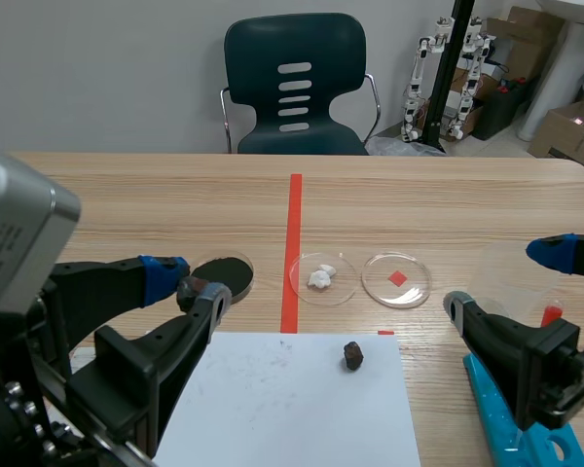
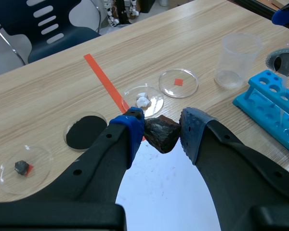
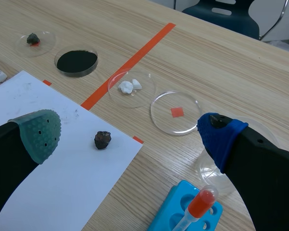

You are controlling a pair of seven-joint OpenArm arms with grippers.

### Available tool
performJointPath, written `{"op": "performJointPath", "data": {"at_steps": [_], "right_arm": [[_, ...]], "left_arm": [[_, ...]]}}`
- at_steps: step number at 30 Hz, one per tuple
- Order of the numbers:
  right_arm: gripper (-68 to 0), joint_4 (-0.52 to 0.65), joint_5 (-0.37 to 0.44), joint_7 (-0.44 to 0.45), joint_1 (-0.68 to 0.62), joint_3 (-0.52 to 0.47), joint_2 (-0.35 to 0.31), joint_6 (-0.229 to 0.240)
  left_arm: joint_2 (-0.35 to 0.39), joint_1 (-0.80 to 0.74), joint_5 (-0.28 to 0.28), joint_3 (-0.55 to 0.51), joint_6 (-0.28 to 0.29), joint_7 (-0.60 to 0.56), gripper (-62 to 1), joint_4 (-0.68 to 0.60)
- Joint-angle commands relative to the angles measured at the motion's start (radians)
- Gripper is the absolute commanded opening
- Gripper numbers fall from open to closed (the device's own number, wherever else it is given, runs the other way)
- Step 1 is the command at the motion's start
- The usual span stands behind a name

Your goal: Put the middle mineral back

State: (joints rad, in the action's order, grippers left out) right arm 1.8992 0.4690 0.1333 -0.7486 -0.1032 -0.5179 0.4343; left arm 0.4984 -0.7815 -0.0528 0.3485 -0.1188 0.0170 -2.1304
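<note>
My left gripper [image 1: 187, 282] hangs over the table just left of the red tape line, beside the black-filled dish [image 1: 224, 272], shut on a dark brown mineral [image 2: 161, 134]. In the left wrist view the stone is pinched between the blue pad and the grey pad. A second dark mineral [image 1: 353, 355] lies loose on the white paper [image 1: 273, 409]. Beyond the paper stand a dish with white mineral pieces [image 1: 322, 277] and a dish [image 1: 397, 279] holding only a red square. My right gripper [image 3: 126, 124] stands open at the right, well above the table, holding nothing.
A further dish with a small dark stone [image 2: 21, 167] sits far left. A clear beaker [image 2: 238, 57] and a blue tube rack [image 2: 274, 103] with an orange-capped tube [image 3: 202, 199] stand at the right. A dark chair [image 1: 294, 88] is behind the table.
</note>
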Motion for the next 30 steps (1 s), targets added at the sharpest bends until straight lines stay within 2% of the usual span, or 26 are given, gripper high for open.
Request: {"op": "performJointPath", "data": {"at_steps": [1,21,26,30], "right_arm": [[-8.4,0.020,0.010,0.016,0.001,-0.008,-0.003,0.001],[-8.4,0.020,0.010,0.016,0.001,-0.008,-0.003,0.001],[-8.4,0.020,0.010,0.016,0.001,-0.008,-0.003,0.001],[-8.4,0.020,0.010,0.016,0.001,-0.008,-0.003,0.001]], "left_arm": [[-0.010,0.003,-0.006,-0.003,0.000,-0.020,-52.4,-0.009],[-0.010,0.003,-0.005,-0.003,0.000,-0.020,-52.4,-0.009],[-0.014,0.003,0.037,-0.003,-0.001,-0.019,-52.4,-0.009],[-0.019,0.003,0.039,-0.003,0.000,-0.018,-52.4,-0.009]]}}
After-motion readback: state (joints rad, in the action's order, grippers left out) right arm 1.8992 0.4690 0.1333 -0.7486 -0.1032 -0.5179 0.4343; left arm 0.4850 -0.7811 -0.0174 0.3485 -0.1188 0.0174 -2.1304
